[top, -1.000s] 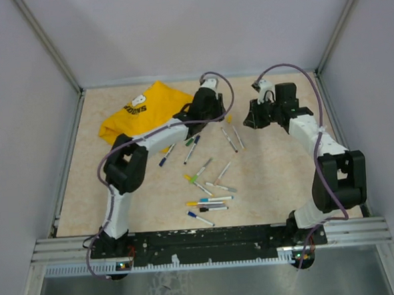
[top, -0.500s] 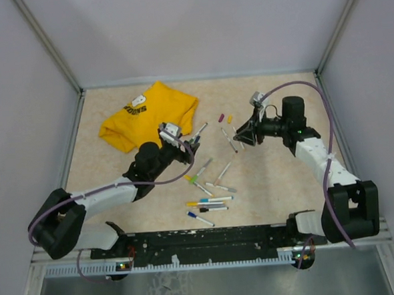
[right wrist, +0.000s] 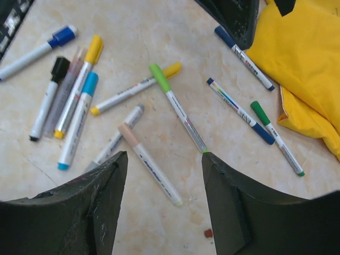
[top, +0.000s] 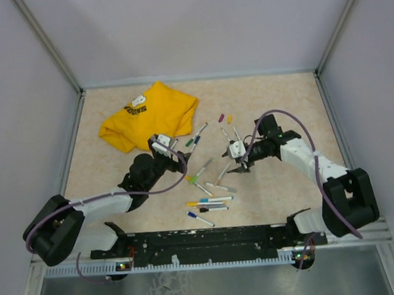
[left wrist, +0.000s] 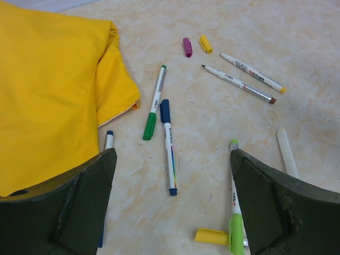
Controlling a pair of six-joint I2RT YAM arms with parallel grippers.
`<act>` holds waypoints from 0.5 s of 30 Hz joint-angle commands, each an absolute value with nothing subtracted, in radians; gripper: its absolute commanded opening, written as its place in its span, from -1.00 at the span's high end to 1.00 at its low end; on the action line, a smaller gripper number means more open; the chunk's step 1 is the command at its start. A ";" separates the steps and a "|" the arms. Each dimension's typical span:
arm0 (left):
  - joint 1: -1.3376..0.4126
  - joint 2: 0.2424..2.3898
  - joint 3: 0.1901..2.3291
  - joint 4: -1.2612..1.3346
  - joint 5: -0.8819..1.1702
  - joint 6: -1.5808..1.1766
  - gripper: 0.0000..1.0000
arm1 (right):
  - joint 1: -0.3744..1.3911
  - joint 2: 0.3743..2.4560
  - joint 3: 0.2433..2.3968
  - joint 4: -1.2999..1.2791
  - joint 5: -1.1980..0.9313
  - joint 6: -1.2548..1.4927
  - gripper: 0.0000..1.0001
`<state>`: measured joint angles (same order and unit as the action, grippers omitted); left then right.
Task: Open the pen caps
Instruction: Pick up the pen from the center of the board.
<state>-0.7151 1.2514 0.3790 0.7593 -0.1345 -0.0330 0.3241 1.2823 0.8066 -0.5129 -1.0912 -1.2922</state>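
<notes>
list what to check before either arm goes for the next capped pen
1. left gripper open and empty: ok
2. right gripper open and empty: ok
3. blue pen ahead of the left jaws, cap on, lying free: ok
4. peach-capped pen between the right jaws, cap on: ok
5. purple cap and yellow cap off, lying aside: ok
6. yellow T-shirt hiding any pen: cannot tell

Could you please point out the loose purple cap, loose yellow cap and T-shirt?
purple plastic cap [left wrist: 187, 47], left wrist view, middle.
yellow plastic cap [left wrist: 205, 43], left wrist view, middle.
yellow cloth T-shirt [left wrist: 48, 90], left wrist view, middle.
</notes>
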 commanded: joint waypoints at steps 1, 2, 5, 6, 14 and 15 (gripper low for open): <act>-0.706 1.279 0.406 0.796 -0.135 -0.046 -0.87 | 0.367 1.400 0.940 -0.783 -0.925 -1.757 -0.17; -0.704 1.281 0.406 0.794 -0.130 -0.048 -0.87 | 0.379 1.429 0.948 -0.782 -0.890 -1.772 -0.17; -0.699 1.271 0.396 0.804 -0.127 -0.052 -0.89 | 0.422 1.496 0.977 -0.772 -0.797 -1.796 -0.16; -0.697 1.266 0.390 0.812 -0.126 -0.054 -0.89 | 0.435 1.519 0.989 -0.776 -0.777 -1.801 -0.15; -0.690 1.230 0.340 0.860 -0.120 -0.061 -0.90 | 0.520 1.700 1.078 -0.803 -0.639 -1.791 0.05; -0.689 1.229 0.338 0.862 -0.119 -0.062 -0.91 | 0.523 1.714 1.090 -0.806 -0.632 -1.784 0.07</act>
